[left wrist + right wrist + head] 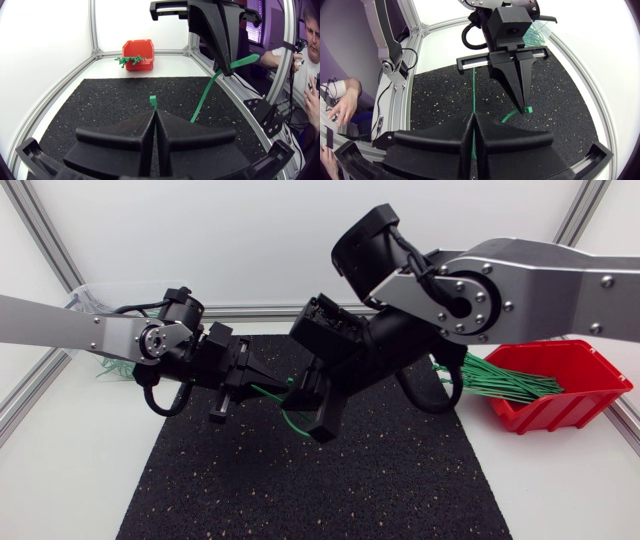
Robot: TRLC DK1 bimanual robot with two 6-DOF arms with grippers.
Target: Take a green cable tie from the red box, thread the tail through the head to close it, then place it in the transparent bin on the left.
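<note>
A green cable tie (pixel 272 390) hangs above the black mat (pixel 300 490), bridging my two grippers. My left gripper (pixel 243 380) is shut on one end; in the left wrist view that end (pixel 153 102) pokes out past the closed fingertips. My right gripper (pixel 312 402) is shut on the other part of the strip, which curves (pixel 202 100) down from it, with a short piece sticking out beyond its fingers. The red box (pixel 560 385) with several green ties (pixel 505 380) stands at the right. The transparent bin (pixel 95 300) sits at the back left.
Several green ties (pixel 536 34) show inside the transparent bin. An aluminium frame rail (pixel 30 395) runs along the table's edges. The black mat covers the middle of the table under both grippers.
</note>
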